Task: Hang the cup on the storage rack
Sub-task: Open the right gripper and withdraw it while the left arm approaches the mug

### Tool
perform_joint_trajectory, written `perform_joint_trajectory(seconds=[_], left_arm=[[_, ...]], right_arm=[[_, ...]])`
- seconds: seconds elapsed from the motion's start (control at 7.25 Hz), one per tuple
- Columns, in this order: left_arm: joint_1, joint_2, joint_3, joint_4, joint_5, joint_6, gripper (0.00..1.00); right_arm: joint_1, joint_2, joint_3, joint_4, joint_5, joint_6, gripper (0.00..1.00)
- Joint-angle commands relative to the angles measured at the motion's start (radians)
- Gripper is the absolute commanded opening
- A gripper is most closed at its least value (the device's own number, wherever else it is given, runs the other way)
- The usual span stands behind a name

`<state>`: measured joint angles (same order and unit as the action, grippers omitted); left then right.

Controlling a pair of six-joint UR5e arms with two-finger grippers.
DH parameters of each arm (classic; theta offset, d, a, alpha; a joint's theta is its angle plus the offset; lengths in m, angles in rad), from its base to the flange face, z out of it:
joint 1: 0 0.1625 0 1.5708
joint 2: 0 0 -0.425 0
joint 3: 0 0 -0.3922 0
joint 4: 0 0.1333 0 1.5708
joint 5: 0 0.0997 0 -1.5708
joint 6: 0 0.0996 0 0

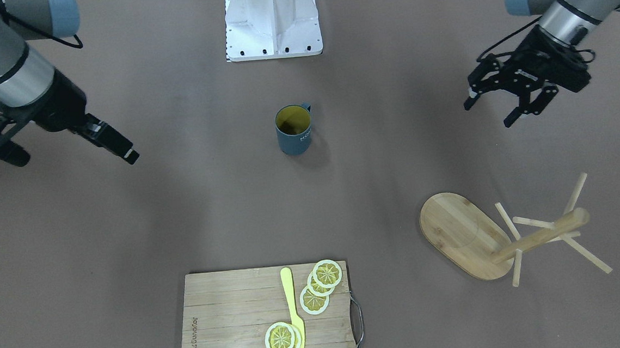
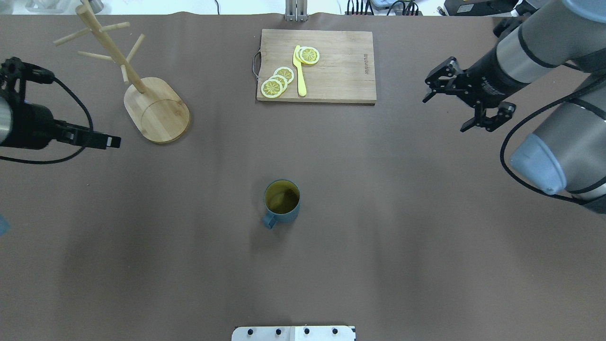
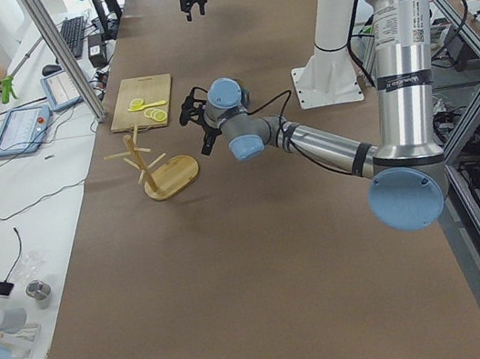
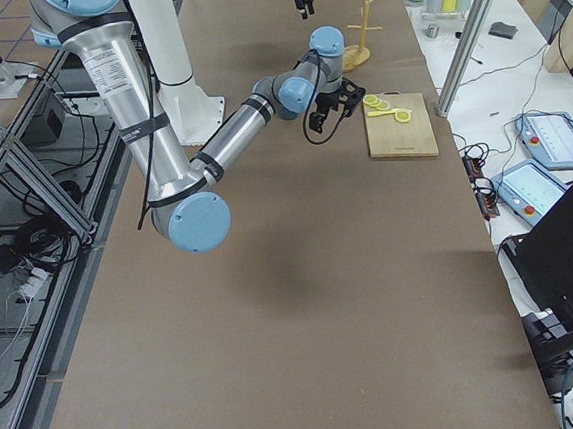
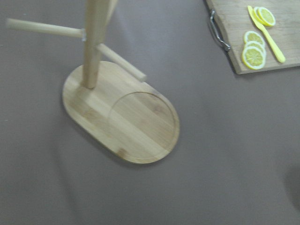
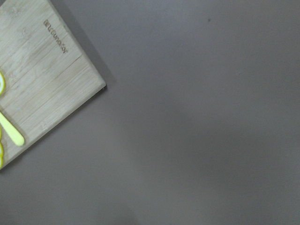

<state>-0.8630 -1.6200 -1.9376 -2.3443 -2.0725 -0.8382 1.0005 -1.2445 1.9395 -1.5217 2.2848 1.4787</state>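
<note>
Cup upright, alone at mid-table: the cup [image 2: 281, 201] stood open end up, its handle turned toward the robot's base and slightly to the robot's left. It was well apart from both arms and from the rack [image 2: 156, 111], which stood near the table's far left corner, as the robot has it.

From my remote station, I read the left gripper [image 1: 488, 113] as spread wide and holding nothing, hovering near the rack. The right gripper [image 2: 444, 113] was also wide and empty, hovering just beside the board [image 2: 331, 66] that carried lemon slices [image 2: 278, 80] and a yellow knife [image 2: 299, 71].

As I judged it, nothing of the task was done: no arm had reached the cup.

I saw 3 risks ahead:
- A pinch on the smooth wall or rim could slip once the cup was tilted to thread its loop.
- The pegs looked thin and the loop small, so a slightly off approach would strike a peg's end instead of passing over it.
- The rack looked light, so a push from cup or finger could slide or topple it.
</note>
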Motion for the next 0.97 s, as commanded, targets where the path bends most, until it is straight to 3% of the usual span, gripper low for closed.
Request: perform_joint_trajectory(seconds=[0.0, 0.14, 0.28, 0.41, 0.55, 0.69, 0.83], left_arm=[[0.233, -0.098, -0.029, -0.007, 0.246, -0.042, 0.97], [0.413, -0.104, -0.04, -0.009, 0.479, -0.08, 0.98], [0.596, -0.119, -0.038, -0.007, 0.781, -0.076, 0.97], [0.666, -0.13, -0.028, -0.01, 0.845, -0.076, 0.97], [0.686, -0.141, -0.003, -0.022, 0.848, -0.076, 0.97], [0.708, -0.158, 0.058, -0.105, 0.885, -0.065, 0.97], [0.763, -0.161, 0.115, -0.248, 1.004, 0.008, 0.97]], right_arm=[[0.114, -0.125, -0.026, -0.002, 0.001, -0.345, 1.0], [0.169, -0.128, -0.103, 0.001, 0.001, -0.473, 1.0], [0.223, -0.125, -0.181, 0.011, 0.002, -0.617, 1.0], [0.26, -0.122, -0.23, 0.006, -0.004, -0.734, 1.0], [0.276, -0.119, -0.276, 0.015, -0.007, -0.773, 1.0], [0.277, -0.112, -0.281, 0.015, -0.002, -0.776, 1.0], [0.277, -0.11, -0.283, 0.015, -0.001, -0.776, 1.0]])
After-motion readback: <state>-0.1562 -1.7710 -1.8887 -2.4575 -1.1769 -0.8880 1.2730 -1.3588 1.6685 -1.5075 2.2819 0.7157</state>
